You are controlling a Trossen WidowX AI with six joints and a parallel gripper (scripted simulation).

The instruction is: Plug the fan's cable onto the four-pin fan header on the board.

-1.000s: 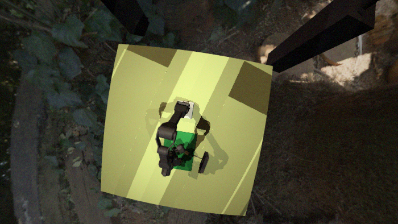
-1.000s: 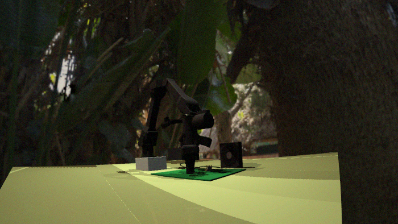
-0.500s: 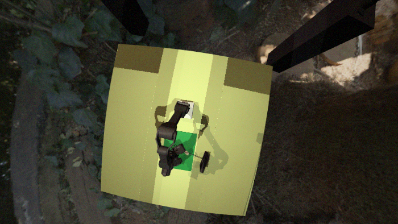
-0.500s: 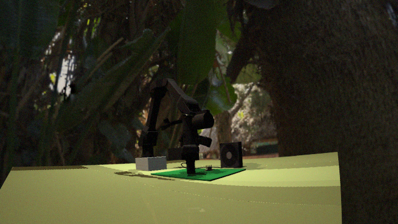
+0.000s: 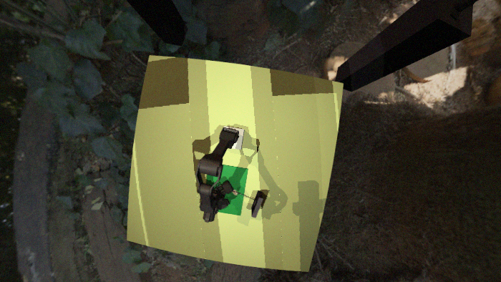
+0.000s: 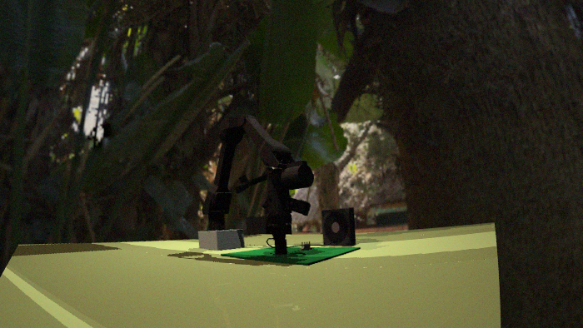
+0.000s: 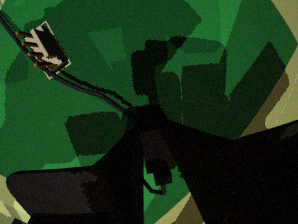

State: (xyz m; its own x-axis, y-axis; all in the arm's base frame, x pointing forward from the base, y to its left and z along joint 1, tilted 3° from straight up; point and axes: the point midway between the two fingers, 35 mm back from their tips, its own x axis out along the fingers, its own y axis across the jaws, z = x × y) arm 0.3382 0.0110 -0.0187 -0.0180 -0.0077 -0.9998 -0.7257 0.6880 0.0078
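The green board (image 5: 234, 173) (image 6: 333, 252) (image 7: 45, 110) lies flat on the table. The four-pin header (image 5: 235, 192) (image 6: 303, 249) (image 7: 48, 48) stands on it, its pins bare, at the upper left in the wrist view. My gripper (image 6: 281, 245) (image 7: 152, 128) is low over the board, beside the header, and shut on the dark plug (image 7: 155, 147). The plug's far end is hidden by the fingers and shadow. Its cable (image 7: 82, 91) runs past the header. The fan (image 5: 257, 205) (image 6: 338, 226) stands upright beside the board. In the top view the arm hides the fingertips.
A pale block (image 5: 240, 137) (image 6: 214, 240) stands near the arm's base, off the board. The cable passes close along the header's pin side. Dark shadows of the arm fall across the board and table (image 5: 164, 161) (image 6: 187, 291).
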